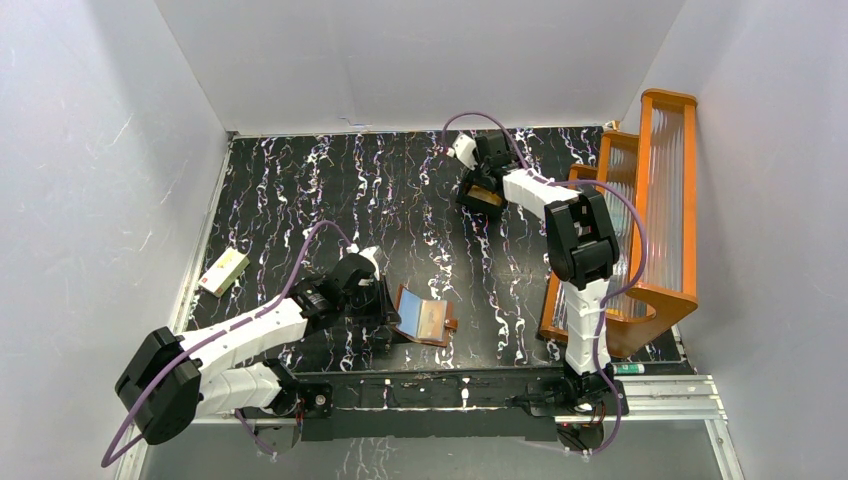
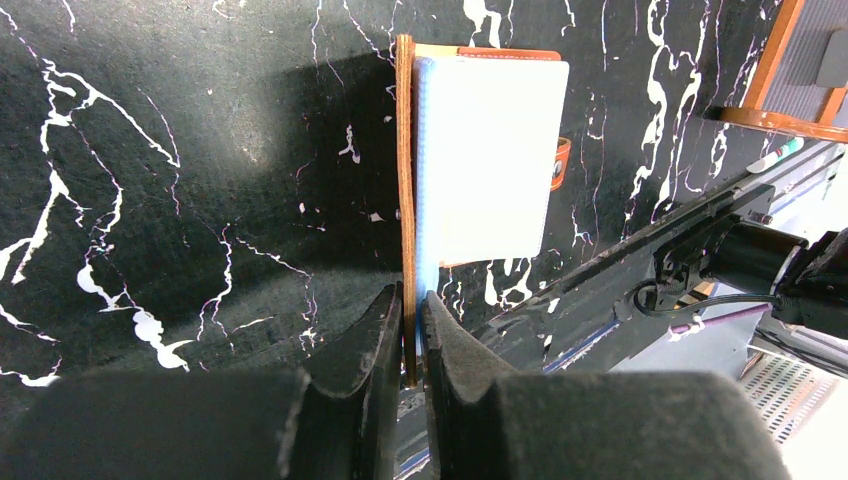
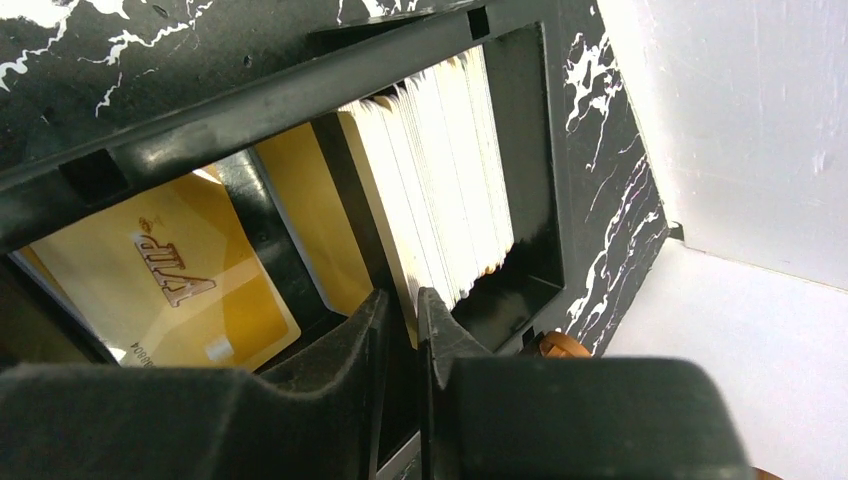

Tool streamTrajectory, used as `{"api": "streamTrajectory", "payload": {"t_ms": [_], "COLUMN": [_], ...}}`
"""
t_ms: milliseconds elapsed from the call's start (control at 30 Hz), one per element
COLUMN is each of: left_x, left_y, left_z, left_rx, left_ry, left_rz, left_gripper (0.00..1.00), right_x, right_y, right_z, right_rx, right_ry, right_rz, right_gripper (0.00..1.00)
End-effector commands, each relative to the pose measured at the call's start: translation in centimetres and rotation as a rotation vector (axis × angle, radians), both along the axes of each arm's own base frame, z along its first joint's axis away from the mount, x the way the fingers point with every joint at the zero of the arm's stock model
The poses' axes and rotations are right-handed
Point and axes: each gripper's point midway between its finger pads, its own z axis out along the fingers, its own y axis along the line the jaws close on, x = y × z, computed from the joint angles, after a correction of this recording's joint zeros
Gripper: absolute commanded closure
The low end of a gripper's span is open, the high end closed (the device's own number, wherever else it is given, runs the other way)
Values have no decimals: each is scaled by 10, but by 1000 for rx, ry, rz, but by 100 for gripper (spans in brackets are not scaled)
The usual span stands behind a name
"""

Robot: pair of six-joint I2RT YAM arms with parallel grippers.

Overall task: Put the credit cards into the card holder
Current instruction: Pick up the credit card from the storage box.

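The top camera hangs high above and behind the arm bases (image 1: 575,395). It looks down and forward over the whole table (image 1: 300,180), from far enough back to take in the side walls (image 1: 90,150). The left wrist camera sits just behind the left gripper (image 2: 412,335), low over the table. It looks along the fingers at the wallet (image 2: 405,150) from very near (the wooden rack (image 2: 770,70) shows in its top right corner). The right wrist camera looks past the right gripper (image 3: 400,325) into the black tray (image 3: 530,150) of cards (image 3: 450,180), closer yet. The top view shares the wallet and rack with the left wrist view and the tray with the right wrist view. The two wrist views share only the marbled table and bits of the rack.
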Motion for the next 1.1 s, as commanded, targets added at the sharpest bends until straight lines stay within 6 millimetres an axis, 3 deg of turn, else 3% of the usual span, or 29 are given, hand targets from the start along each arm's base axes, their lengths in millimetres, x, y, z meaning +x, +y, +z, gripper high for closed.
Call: {"api": "streamTrajectory", "payload": {"t_ms": [0, 233, 400, 600, 667, 1067], "left_x": [0, 1, 1, 2, 2, 4], "left_y": [2, 0, 0, -1, 0, 5], "left_z": [4, 6, 6, 5, 3, -5], "left_rx": [-16, -20, -21, -17, -10, 15], "left_ry": [-15, -19, -19, -16, -11, 1], "left_rz": [4, 2, 2, 3, 4, 47], "left_gripper": [90, 89, 89, 89, 89, 88], "right_x": [13, 13, 14, 13, 11, -9], "right_y": [-2, -4, -6, -6, -6, 4], "right_z": [53, 60, 59, 66, 70, 99], "right_rx": [80, 109, 135, 143, 149, 236], "right_ry": [-102, -98, -73, -83, -79, -44], "right_rz": [-31, -40, -39, -39, -32, -13], "right_gripper": [79, 75, 86, 85, 100, 100]}}
